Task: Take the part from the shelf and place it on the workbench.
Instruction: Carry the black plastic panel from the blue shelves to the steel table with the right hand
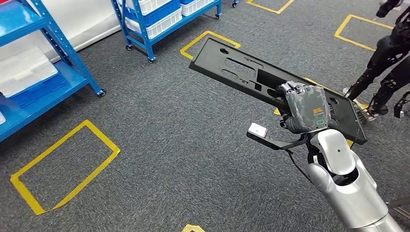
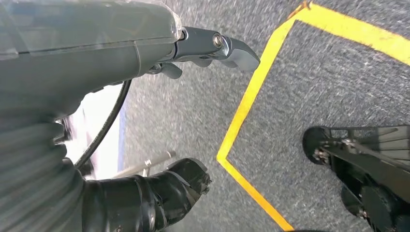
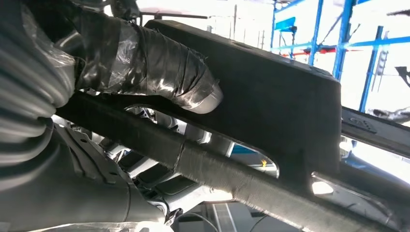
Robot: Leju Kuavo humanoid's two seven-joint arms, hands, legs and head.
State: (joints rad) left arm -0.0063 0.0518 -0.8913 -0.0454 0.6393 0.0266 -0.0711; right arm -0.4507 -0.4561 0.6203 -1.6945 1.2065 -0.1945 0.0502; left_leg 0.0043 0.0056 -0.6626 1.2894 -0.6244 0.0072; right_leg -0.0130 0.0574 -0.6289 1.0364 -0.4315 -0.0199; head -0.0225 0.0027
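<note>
Pick done: your right hand point(image 1: 306, 108) is gripping the black plastic panel point(image 1: 241, 72), fingers wrapping its edge, aloft over carpet | left hand point(image 2: 121, 43) hanging, fingers unclear | placing remaining: no worktop showing, blue shelving point(image 1: 58, 72) nearby

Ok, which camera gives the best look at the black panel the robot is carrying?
The head view: the whole black panel shows, cutouts included, gripped by the right hand. The right wrist view shows a close, partial stretch of it under the thumb. The left wrist view faces the floor.
</note>
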